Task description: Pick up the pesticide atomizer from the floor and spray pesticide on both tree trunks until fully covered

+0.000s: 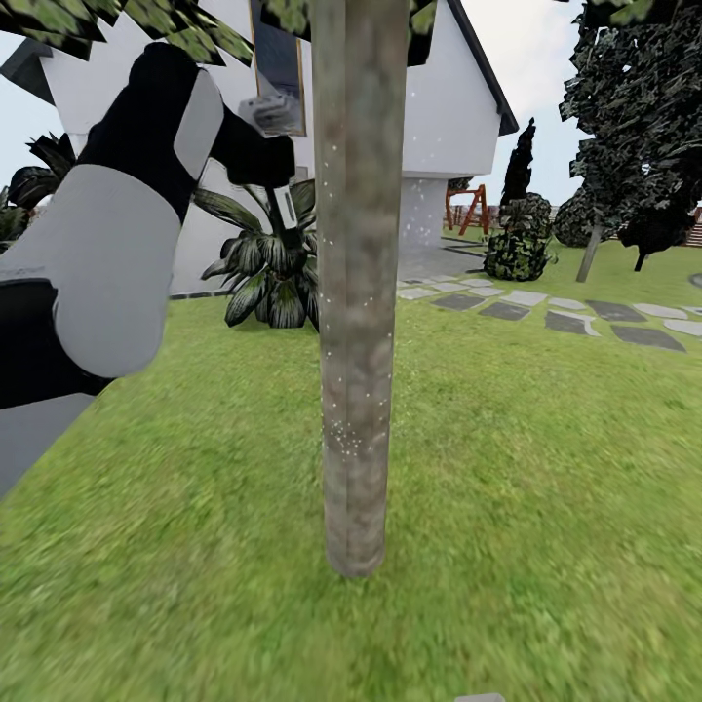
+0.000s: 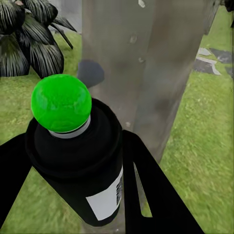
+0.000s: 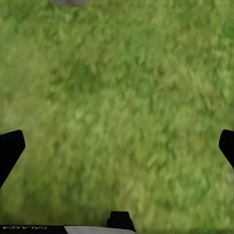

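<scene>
A tree trunk (image 1: 358, 292), mottled grey-brown, rises straight in front of me, with leaves of its canopy at the top edge. Tiny white specks of pesticide (image 1: 341, 439) dot its bark. My left arm is raised beside the trunk, and my left gripper (image 1: 261, 161) is shut on the pesticide atomizer (image 1: 285, 213), a black bottle with a white label. In the left wrist view the atomizer (image 2: 80, 165) sits between the black fingers (image 2: 146, 185), a bright green round knob on it, the trunk (image 2: 141, 63) close behind. My right gripper (image 3: 117, 146) is open over grass.
A white house (image 1: 439, 107) stands behind the trunk, with a dark broad-leaved plant (image 1: 268, 278) at its wall. Grey stepping stones (image 1: 575, 317) cross the lawn at right. Farther right stand dark shrubs (image 1: 517, 249), another tree (image 1: 590, 255) and a wooden playset (image 1: 470, 210).
</scene>
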